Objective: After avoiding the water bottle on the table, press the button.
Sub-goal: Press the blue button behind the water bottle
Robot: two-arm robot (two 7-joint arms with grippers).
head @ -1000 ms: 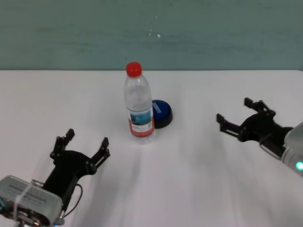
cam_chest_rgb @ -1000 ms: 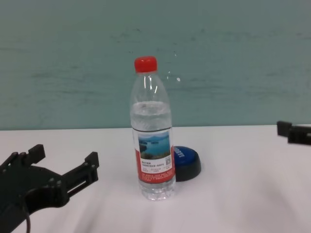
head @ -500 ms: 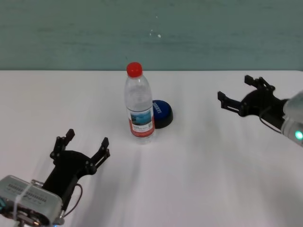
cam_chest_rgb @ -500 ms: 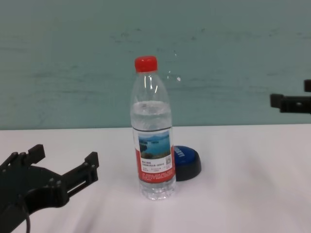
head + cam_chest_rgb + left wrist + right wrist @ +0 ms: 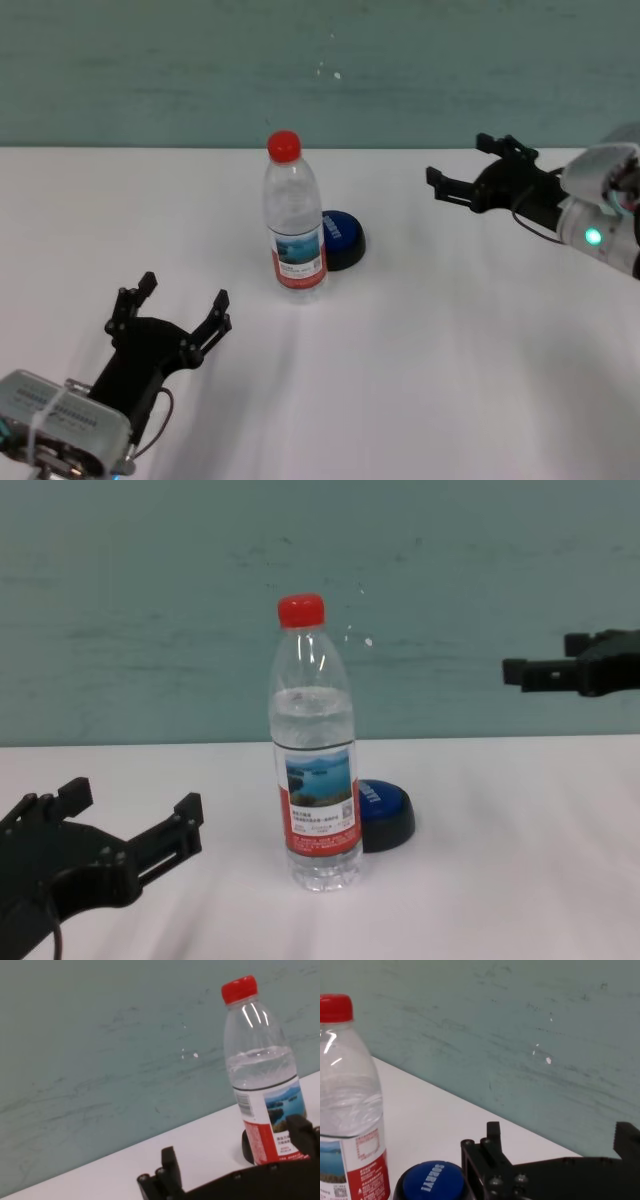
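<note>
Here, one water bottle (image 5: 295,221) upright on the bench (image 5: 430,340), one button (image 5: 342,239) just behind it, two tools, left tool (image 5: 172,304) low and spread open, right tool (image 5: 468,167) raised, spread, empty.

A teal wall (image 5: 150,70) stands behind, marked with what look like small white chips (image 5: 336,74).

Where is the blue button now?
In the head view, the button sits mid-table, just behind and right of the water bottle, almost touching it.
</note>
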